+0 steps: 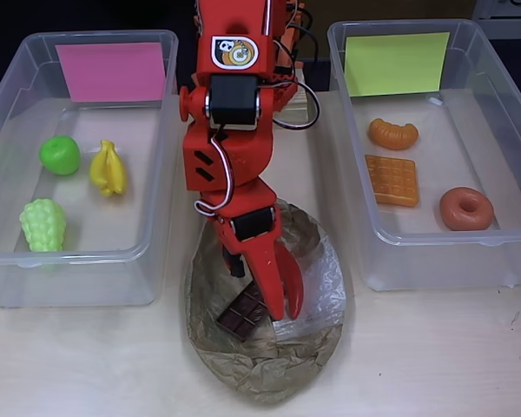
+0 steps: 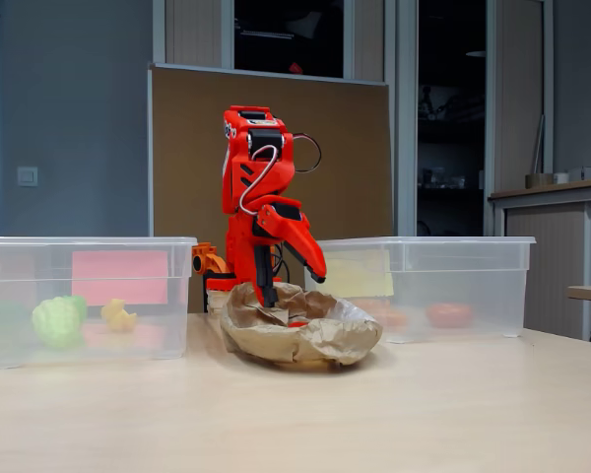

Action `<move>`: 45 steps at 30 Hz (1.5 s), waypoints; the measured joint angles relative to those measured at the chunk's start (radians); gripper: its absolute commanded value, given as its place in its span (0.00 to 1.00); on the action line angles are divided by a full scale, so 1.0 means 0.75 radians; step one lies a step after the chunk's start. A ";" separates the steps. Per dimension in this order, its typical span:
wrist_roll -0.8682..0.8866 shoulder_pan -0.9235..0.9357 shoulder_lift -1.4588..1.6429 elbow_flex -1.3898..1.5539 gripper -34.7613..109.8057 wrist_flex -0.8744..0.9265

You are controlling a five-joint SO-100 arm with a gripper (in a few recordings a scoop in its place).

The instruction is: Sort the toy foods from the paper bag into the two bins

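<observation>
The chocolate bar [image 1: 242,314] lies in the paper bag [image 1: 317,347]. The red gripper [image 1: 262,295] hangs over it, fingers apart, holding nothing. It could pinch the crumpled paper too and drag the bag toward the bins [image 1: 9,261] behind.

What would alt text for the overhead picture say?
A red robot arm's hand reaches into a brown paper bag over a chocolate bar. Clear bins either side hold toy fruit and pastries.
</observation>
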 measured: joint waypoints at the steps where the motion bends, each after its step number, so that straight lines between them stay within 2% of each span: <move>1: -0.014 -0.002 -0.037 -0.025 0.59 -0.002; 17: -0.035 0.000 -0.319 -0.139 0.58 -0.002; 30: 0.088 -0.002 -0.436 -0.209 0.41 -0.010; 36: 0.202 -0.008 -0.442 -0.219 0.37 0.000; 41: 0.272 -0.027 -0.387 -0.217 0.33 0.088; 45: 0.315 -0.061 -0.319 -0.227 0.26 0.178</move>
